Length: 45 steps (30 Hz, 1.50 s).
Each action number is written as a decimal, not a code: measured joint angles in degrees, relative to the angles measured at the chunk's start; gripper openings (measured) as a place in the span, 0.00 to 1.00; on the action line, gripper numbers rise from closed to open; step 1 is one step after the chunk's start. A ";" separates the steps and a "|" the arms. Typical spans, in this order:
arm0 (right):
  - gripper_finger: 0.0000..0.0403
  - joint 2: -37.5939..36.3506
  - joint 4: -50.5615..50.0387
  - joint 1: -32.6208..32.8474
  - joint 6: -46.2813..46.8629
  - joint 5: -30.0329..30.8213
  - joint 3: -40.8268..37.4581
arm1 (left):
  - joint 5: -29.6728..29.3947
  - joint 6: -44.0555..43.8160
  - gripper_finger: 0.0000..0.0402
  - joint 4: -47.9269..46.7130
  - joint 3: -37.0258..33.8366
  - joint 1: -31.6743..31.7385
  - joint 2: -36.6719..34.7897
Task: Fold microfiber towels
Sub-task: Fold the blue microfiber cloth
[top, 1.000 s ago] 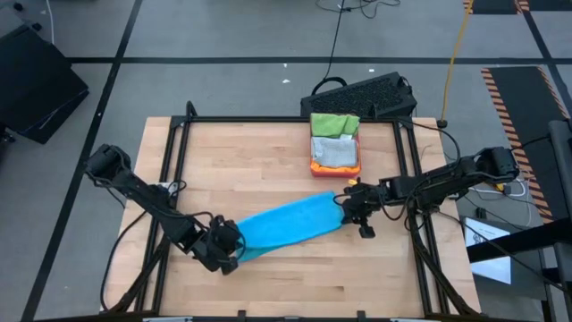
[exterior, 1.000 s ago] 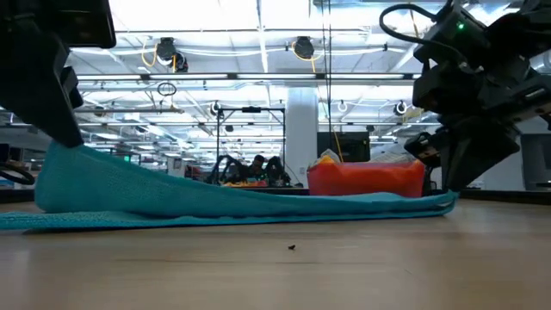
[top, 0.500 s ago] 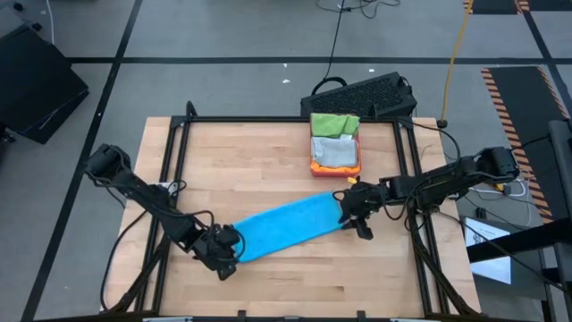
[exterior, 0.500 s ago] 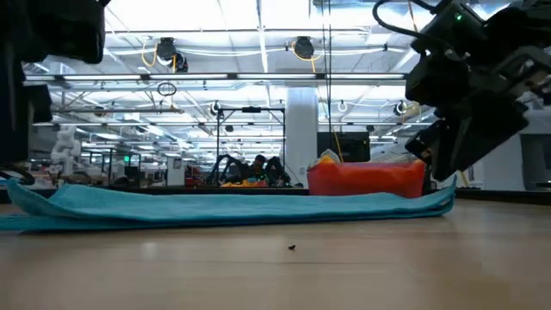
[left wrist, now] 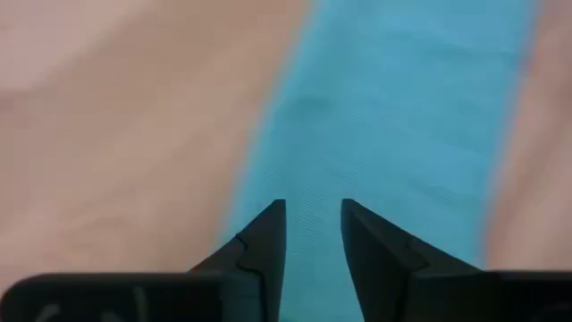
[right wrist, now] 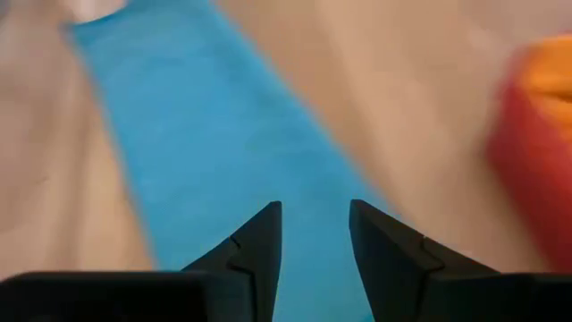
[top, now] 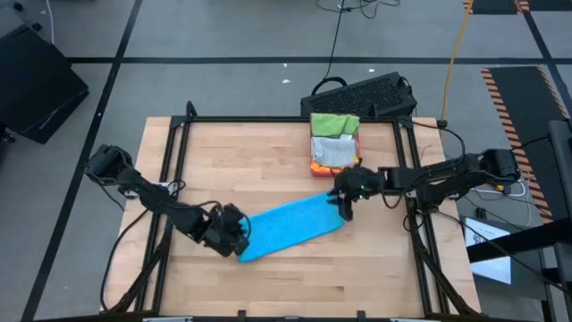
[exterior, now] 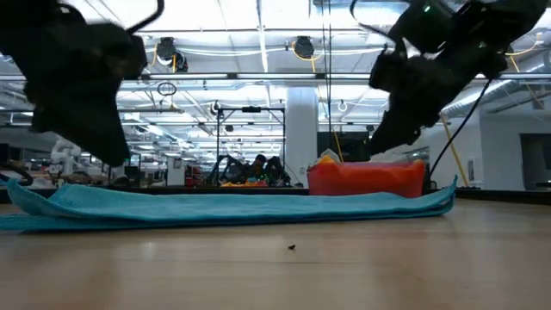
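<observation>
**Blue towel lying folded once, both grippers poised over its ends**

The bright blue towel (top: 288, 226) is being seen as a long strip across the near half of the table (top: 268, 152), running from about 8 o'clock up toward 2 o'clock. In the low view it is lying flat on the wood, with nothing lifting it.

The left gripper (top: 234, 234) is being held over the strip's 8 o'clock end; in its wrist view the two fingers (left wrist: 264, 240) are standing slightly apart, with blue cloth visible in the gap and nothing pinched. The right gripper (top: 344, 199) is being held at the 2 o'clock end, just beside the pink-red tray (top: 335, 165), its fingers likewise parted and empty over the cloth.

By the look of it, a second fold is being prepared, short end toward short end. For that to be done cleanly, both layers should be pinched together right at the corner, not the top layer alone, or the first fold is likely to be peeled open. The end being carried over is best kept low and brought square onto the opposite edge. Care is being called for on the right side, where the tray, holding green and pale folded towels (top: 334, 125), sits close to the gripper.
</observation>
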 joint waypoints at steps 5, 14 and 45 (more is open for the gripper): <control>0.27 3.36 0.97 -4.29 -6.88 -4.98 0.01 | -0.47 -0.80 0.24 2.11 -3.74 1.75 0.00; 0.18 10.07 3.50 -3.83 -8.82 -7.27 -0.01 | 6.21 -4.63 0.23 5.48 -10.11 1.94 -0.95; 0.09 -8.92 -2.18 -1.86 22.88 -15.45 -0.05 | 10.85 12.15 0.42 17.88 -17.60 6.69 -8.29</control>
